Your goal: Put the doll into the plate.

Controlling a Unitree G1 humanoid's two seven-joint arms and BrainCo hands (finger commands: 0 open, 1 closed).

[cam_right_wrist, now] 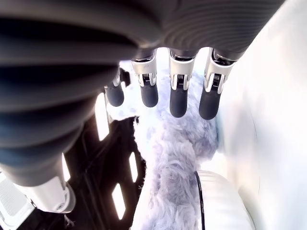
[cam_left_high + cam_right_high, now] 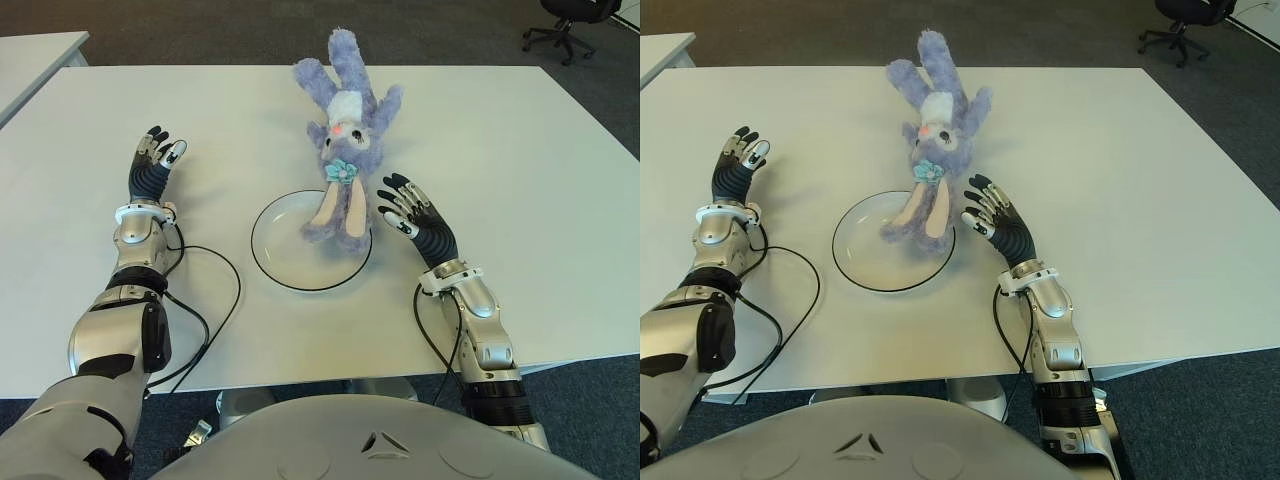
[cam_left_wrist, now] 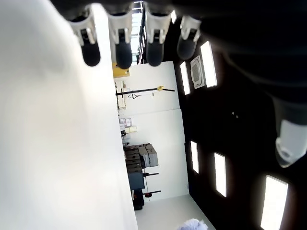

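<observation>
Plush bunny doll (image 2: 345, 150) lay only ears-first on the glass plate (image 2: 272, 248), body beyond my right hand (image 2: 408, 208) fingers, spread, empty; left hand (image 2: 155, 160) idle, open. Unfinished, I judged.

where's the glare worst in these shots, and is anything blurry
Left wrist view: the table blows out to near white beside the left hand; ceiling lights glare. Right wrist view: the right hand is soft, the doll and plate washed out. Eye views: evenly lit, sharp.
</observation>
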